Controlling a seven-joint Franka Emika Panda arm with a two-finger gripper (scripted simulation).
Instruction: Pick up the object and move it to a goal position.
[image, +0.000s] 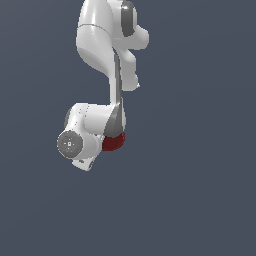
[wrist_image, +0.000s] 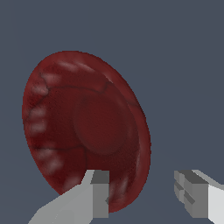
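The object (wrist_image: 87, 127) is a dark red glossy bowl, round, with pale highlights around its inner wall. It fills much of the wrist view, close under my gripper (wrist_image: 142, 178). The gripper is open: one grey finger (wrist_image: 97, 194) overlaps the bowl's near inner rim, and the other finger (wrist_image: 192, 192) stands well outside the rim, apart from it. In the exterior view only a slice of the object (image: 114, 142) shows, on the exterior view's right of the white hand (image: 82, 135), which hides the rest. The fingers themselves are hidden in that view.
The white arm (image: 107, 45) reaches down from the top of the exterior view. A plain dark blue-grey floor (image: 200, 175) lies all around, with no other objects or markers in either view.
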